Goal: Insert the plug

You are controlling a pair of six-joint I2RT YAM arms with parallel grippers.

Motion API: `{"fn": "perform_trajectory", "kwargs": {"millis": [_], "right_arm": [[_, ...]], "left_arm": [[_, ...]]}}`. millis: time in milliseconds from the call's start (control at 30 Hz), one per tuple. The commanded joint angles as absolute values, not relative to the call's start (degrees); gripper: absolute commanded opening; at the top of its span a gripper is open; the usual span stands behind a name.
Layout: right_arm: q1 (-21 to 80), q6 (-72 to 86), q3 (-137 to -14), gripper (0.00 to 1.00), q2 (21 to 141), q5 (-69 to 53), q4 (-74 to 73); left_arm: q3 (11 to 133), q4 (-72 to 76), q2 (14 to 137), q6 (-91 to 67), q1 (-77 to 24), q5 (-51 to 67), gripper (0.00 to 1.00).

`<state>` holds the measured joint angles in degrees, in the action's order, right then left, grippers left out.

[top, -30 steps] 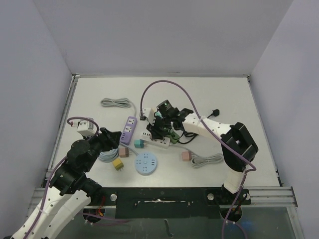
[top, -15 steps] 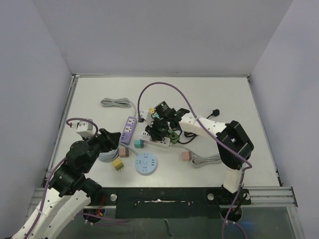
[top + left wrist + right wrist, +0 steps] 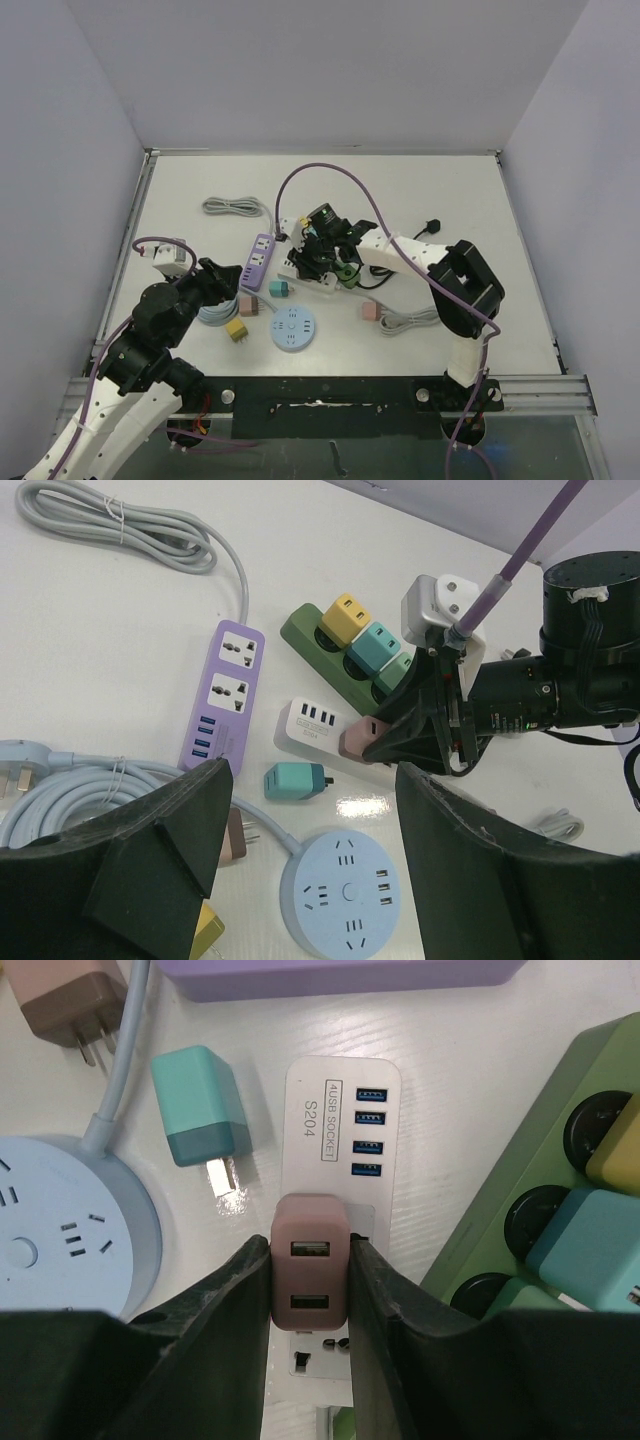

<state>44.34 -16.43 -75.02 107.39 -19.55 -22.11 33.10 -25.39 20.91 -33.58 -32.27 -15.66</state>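
The right end effector (image 3: 310, 1305) is clamped across the flat sides of the pink plug (image 3: 311, 1260), with the white socket strip (image 3: 343, 1120) just beneath its fingertips. The plug looks light, rigid and smooth-shelled, so this mid-body grip suits it. The left end effector (image 3: 312, 820) stands apart, empty.

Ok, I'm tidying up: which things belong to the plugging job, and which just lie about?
In use: dusty-pink charger plug, white rectangular USB socket strip, right gripper.
Lying about: teal cube charger, purple power strip, round blue socket, green power strip.
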Motion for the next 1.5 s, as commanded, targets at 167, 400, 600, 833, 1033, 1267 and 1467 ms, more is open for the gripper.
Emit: {"fn": "perform_trajectory", "kwargs": {"millis": [167,400,600,833,1033,1267,1467], "right_arm": [[43.69,-10.11,-76.49,0.09,112.39,-11.33,-29.35],[43.30,2.76,-80.01,0.55,99.41,-11.73,-18.36],[43.16,10.75,-77.82,0.59,93.02,-9.13,-15.25],[43.15,25.98,-66.89,0.60,84.13,10.51,-21.09],[43.43,38.07,-54.07,0.69,75.52,23.69,-24.83],[43.51,43.38,-46.43,0.78,73.15,22.65,-26.02],[44.08,46.42,-46.48,0.74,76.08,22.89,-28.02]], "left_arm": [[34.29,-24.30,20.69,-33.31,-32.33,-16.52,0.65],[34.32,-22.84,22.82,-33.61,-32.32,-15.86,0.65],[34.54,-21.81,26.14,-34.32,-32.31,-15.13,0.65],[33.65,-19.64,28.76,-36.34,-32.26,-13.37,0.65],[32.72,-16.65,30.12,-37.60,-32.33,-12.15,0.65],[32.54,-15.01,31.80,-38.98,-32.30,-11.26,0.65],[31.19,-14.39,31.60,-40.98,-32.26,-10.90,0.65]]}}
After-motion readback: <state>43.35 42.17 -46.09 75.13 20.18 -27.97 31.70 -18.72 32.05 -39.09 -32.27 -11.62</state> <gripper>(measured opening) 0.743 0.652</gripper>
